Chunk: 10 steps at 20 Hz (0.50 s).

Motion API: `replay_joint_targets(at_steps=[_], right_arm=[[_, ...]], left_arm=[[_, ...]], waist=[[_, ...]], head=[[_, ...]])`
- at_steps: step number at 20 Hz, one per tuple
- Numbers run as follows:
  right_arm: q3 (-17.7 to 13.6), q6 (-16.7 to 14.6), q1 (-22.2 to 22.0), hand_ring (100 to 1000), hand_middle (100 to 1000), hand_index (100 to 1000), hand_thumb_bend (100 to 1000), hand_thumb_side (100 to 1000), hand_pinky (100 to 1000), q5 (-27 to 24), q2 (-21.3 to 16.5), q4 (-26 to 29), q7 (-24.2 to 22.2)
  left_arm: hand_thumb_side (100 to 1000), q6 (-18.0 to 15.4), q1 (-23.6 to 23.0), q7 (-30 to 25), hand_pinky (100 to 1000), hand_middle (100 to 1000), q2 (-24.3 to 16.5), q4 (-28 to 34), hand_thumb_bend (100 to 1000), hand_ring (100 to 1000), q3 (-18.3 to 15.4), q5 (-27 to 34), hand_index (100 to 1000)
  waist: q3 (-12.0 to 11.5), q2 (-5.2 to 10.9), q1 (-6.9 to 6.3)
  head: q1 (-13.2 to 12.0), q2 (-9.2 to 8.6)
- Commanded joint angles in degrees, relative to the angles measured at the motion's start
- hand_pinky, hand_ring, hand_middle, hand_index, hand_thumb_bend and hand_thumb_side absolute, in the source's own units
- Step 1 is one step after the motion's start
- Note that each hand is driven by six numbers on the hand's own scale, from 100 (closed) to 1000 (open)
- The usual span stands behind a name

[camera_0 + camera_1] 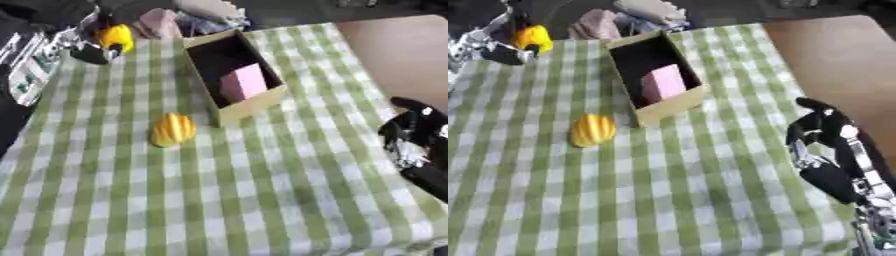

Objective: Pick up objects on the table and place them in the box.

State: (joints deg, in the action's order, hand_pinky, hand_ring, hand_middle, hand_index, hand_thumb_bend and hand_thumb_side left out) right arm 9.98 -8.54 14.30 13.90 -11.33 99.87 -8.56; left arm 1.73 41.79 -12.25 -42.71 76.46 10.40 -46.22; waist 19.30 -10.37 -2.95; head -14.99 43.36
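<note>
A counter (262, 200) covered with a green-and-white checked cloth carries an open cardboard box (249, 107) near its far middle, set at a slant. Inside the box a pink block (243, 82) stands toward the near end; the rest of the interior is dark. Just beside the box's near left corner, apart from it, a ribbed yellow-orange object (172, 129), shaped like a small squash or bun, lies on the cloth. At the far left corner the left hand (487, 42) has its fingers curled round a bright yellow object (532, 37), held above the cloth's edge, well apart from the box. The right hand (824, 132) shows at the right edge of the counter, near the cloth's border, its fingers bent inward and nothing in them; its silver-jointed forearm runs toward the lower right corner. Beyond the far edge of the counter lie some crumpled fabrics (162, 21) in pinkish and grey tones
</note>
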Motion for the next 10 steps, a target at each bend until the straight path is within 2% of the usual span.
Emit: replay_joint_targets(at_steps=[1,2,3,4,5,6,8,10], right_arm=[[0.2,-0.1,0.7,610,542,869,100,461,473,-0.6,-0.2,0.6,-0.3],[0.3,-0.1,0.8,610,542,869,100,460,473,-0.7,-0.1,0.6,-0.4],[0.4,-0.1,0.8,609,542,869,100,460,473,-0.7,0.0,0.6,-0.4],[0.5,-0.1,0.9,609,542,869,100,460,473,-0.8,0.1,0.6,-0.5],[0.6,-0.2,0.9,609,542,869,100,459,473,-0.9,0.2,0.6,-0.6],[0.6,-0.2,0.9,609,541,869,100,458,473,-0.9,0.2,0.6,-0.6],[0.5,-0.1,0.9,609,541,869,100,459,473,-1.0,0.3,0.6,-0.6],[0.4,-0.1,1.0,609,541,869,100,460,473,-0.9,0.3,0.6,-0.5]], left_arm=[[125,-1.2,3.0,-0.9,553,489,2.1,-1.0,234,455,1.9,-1.7,648],[137,-1.5,3.7,-1.1,556,494,3.3,-2.1,293,459,2.4,-2.6,652],[126,-1.7,4.3,-1.0,557,498,4.5,-3.4,240,462,2.7,-3.7,656],[127,-2.0,4.7,-0.6,565,514,5.6,-4.6,248,472,2.9,-4.2,670],[130,-2.2,5.0,-0.2,584,547,6.4,-5.6,267,495,3.3,-5.2,699],[131,-2.5,5.0,0.2,626,614,7.2,-6.6,313,547,3.6,-6.3,768],[133,-2.9,4.8,0.8,663,683,8.2,-7.8,329,597,4.0,-8.0,825],[215,-3.2,4.5,1.2,686,742,8.4,-8.1,368,626,4.1,-8.7,861]], waist=[[0.6,0.30,0.43],[1.1,0.17,0.46],[1.6,0.07,0.48],[2.0,-0.05,0.49],[2.4,-0.14,0.50],[2.7,-0.23,0.51],[2.9,-0.33,0.52],[2.9,-0.32,0.48]], head=[[-0.7,-0.16],[-1.0,-0.19],[-1.2,-0.21],[-1.5,-0.21],[-1.7,-0.30],[-1.8,-0.45],[-1.9,-0.53],[-1.7,-0.56]])
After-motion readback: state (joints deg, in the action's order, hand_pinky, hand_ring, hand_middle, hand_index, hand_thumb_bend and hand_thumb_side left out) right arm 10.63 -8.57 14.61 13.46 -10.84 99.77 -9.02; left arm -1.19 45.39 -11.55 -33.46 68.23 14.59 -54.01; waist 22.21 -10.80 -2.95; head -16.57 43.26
